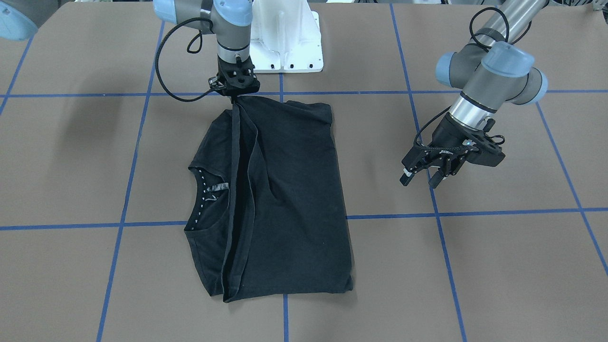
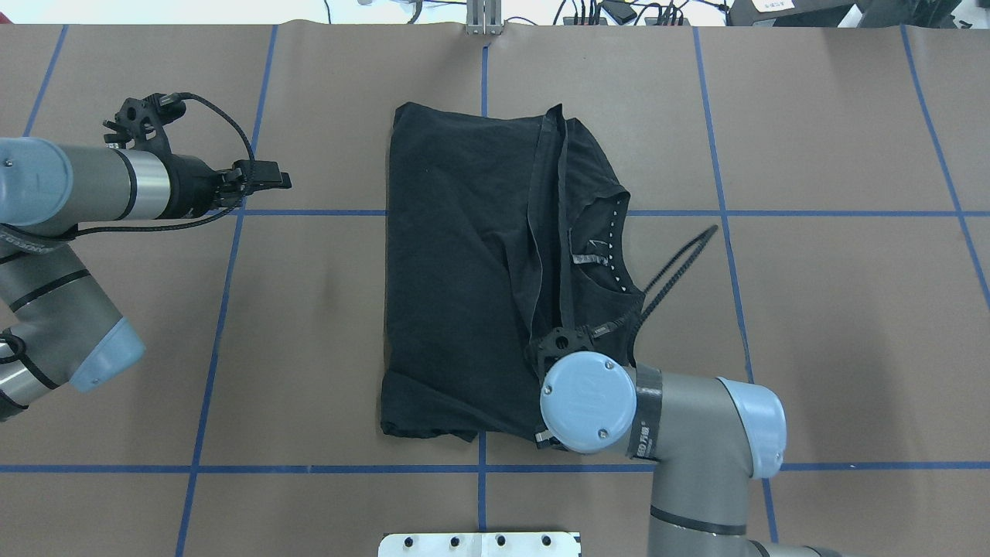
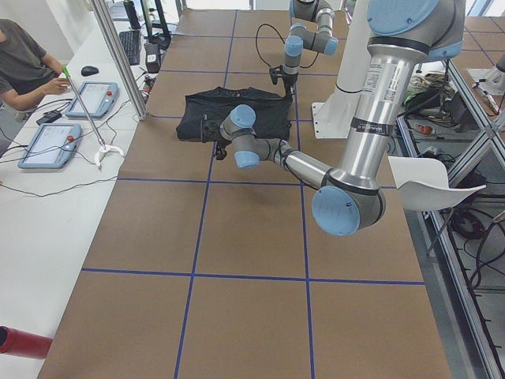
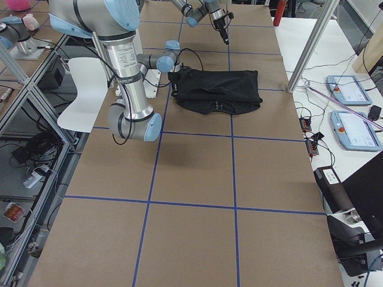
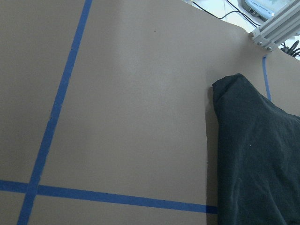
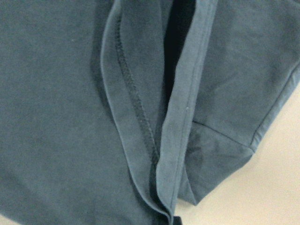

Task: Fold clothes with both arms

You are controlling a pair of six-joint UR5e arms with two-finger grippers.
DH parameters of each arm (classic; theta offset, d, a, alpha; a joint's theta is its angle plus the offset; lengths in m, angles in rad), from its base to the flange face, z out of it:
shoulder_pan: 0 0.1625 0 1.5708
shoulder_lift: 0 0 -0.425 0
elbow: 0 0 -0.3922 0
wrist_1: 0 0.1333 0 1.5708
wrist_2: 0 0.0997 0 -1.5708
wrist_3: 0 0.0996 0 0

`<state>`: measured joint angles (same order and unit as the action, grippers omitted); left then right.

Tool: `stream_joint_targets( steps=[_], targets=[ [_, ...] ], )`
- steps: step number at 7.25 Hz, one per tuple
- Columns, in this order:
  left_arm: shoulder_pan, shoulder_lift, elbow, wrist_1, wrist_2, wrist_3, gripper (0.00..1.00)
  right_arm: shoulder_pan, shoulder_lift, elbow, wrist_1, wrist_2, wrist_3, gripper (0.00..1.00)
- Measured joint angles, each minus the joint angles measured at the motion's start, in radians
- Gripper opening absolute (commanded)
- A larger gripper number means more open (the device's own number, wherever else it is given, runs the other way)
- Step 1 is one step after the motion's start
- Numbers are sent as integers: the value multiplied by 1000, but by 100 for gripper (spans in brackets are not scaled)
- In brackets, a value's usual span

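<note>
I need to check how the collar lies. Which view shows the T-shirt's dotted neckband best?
Exterior front-facing: the neckband of the T-shirt lies unobstructed, with its dots clear. Overhead shows it too, near a black cable. The side views show it tiny; the wrist views miss it.

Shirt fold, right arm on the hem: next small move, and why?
Probably lower the right end effector and let go. It pinches one raised corner of the T-shirt, while the rest of the hem lies across the shirt beside the neckband. The left end effector hangs open, off the cloth.
</note>
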<state>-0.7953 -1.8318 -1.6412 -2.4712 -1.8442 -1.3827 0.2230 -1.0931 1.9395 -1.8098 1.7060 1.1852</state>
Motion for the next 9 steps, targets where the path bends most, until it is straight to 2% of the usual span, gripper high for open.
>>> stream_joint_targets(
  steps=[1,6,8,9],
  targets=[
    [0,-1,0,0,0,-1,99,-10,-22,24,0,2,43,99],
    [2,-3,0,0,0,-12,99,-3,-101,104,1,2,62,100],
    [2,-3,-1,0,0,-13,99,56,-11,43,-5,2,14,99],
    [2,-2,-2,0,0,-13,99,91,50,-21,-4,1,-27,86]
  ],
)
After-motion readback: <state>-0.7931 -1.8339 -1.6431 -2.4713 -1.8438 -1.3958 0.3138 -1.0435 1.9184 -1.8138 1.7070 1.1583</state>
